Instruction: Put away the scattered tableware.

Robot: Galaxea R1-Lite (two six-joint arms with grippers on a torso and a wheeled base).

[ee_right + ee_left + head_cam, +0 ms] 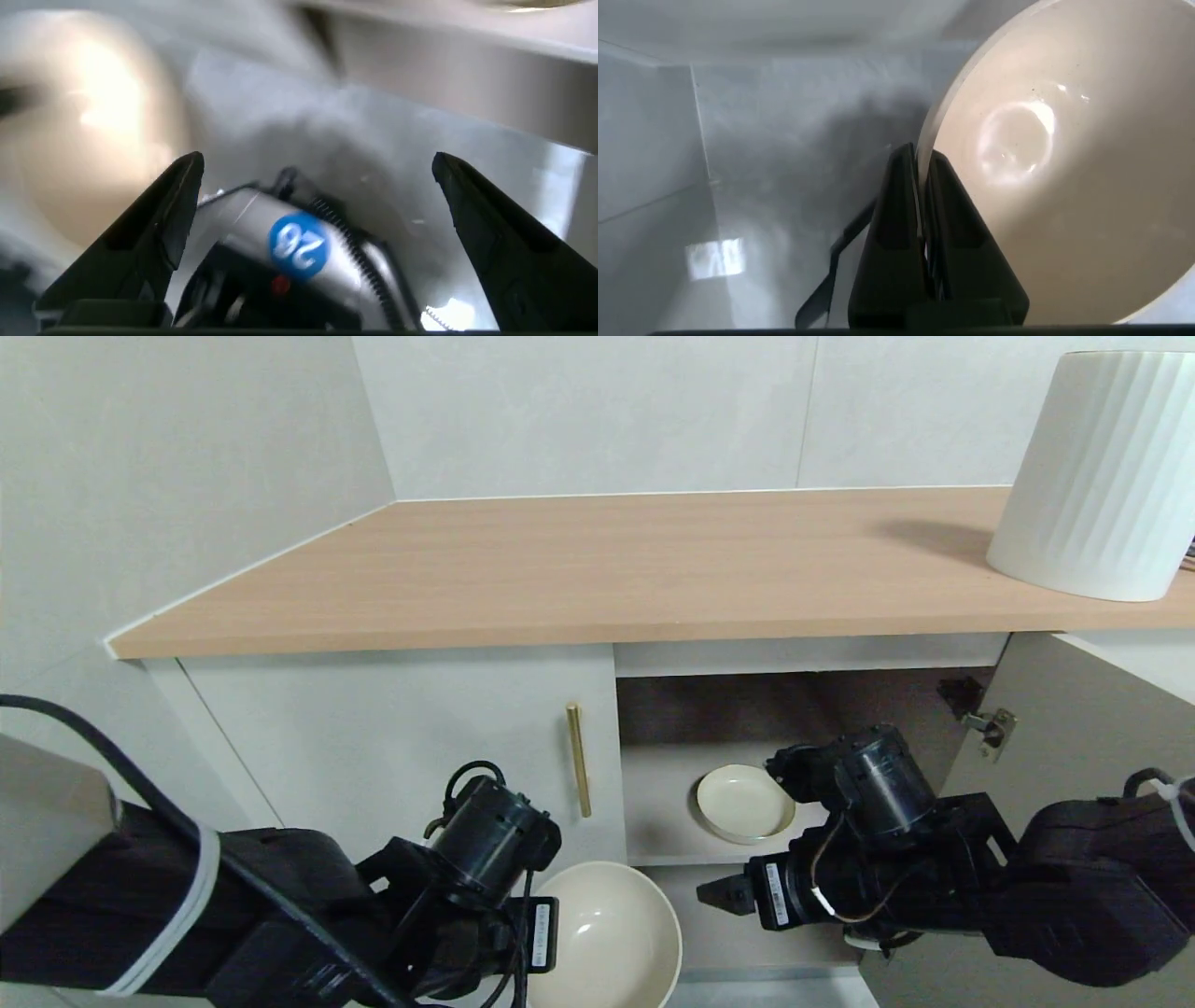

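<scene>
A large cream bowl (611, 938) hangs low in front of the cabinet, with my left gripper (544, 933) shut on its rim. In the left wrist view the two fingers (898, 201) pinch the edge of the bowl (1064, 159) between them. A small cream plate (744, 803) lies on the shelf (658, 803) inside the open cabinet. My right gripper (717, 894) is just below and in front of that shelf, to the right of the bowl. It stands open (318, 168), fingers wide apart with nothing between them. The bowl (84, 140) shows blurred beside it.
The cabinet's right door (1074, 737) stands swung open beside my right arm. Its left door (401, 747) is closed and has a brass handle (579, 761). A tall white ribbed cylinder (1102, 476) stands on the wooden countertop (597, 569) at the right.
</scene>
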